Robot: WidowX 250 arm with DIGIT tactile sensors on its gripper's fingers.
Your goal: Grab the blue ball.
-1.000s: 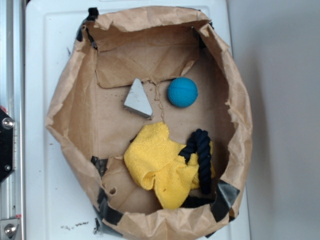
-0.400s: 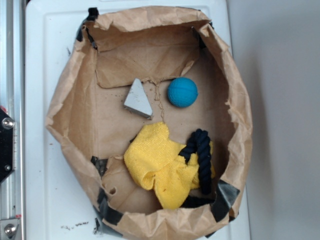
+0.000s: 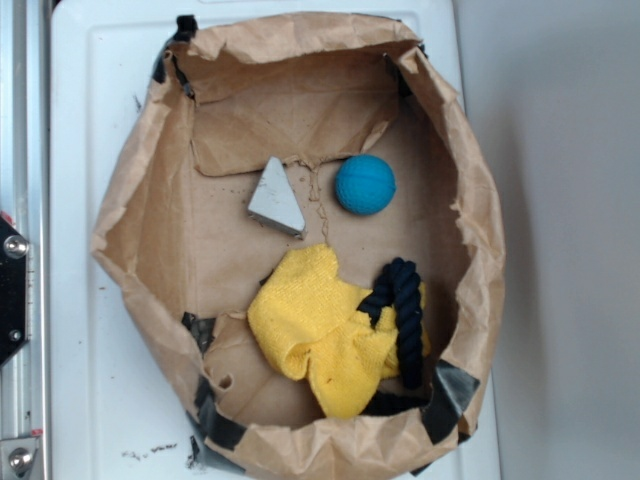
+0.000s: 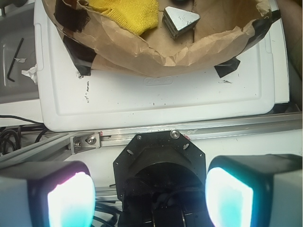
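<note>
A white plastic surface (image 3: pixel 90 120) is seen, scuffed with dark marks near its front edge. A crumpled brown paper bag (image 3: pixel 150 210), patched with black tape, is carried directly on it, covering most of it.

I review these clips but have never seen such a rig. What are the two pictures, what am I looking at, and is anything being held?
The machine is a small robot arm with a two-fingered hand. The exterior picture looks straight down on a white board carrying a brown paper bag rolled open like a bowl. Inside lie the blue ball, a grey wedge-shaped block, a crumpled yellow cloth and a dark navy rope resting partly on the cloth.

The wrist picture comes from a camera on the arm itself. The two glowing shapes at the bottom are the hand's fingers, spread wide apart with nothing between them. The hand is outside the bag, over the arm's black base and a metal rail, and does not show in the exterior view. Nothing is held yet.
</note>
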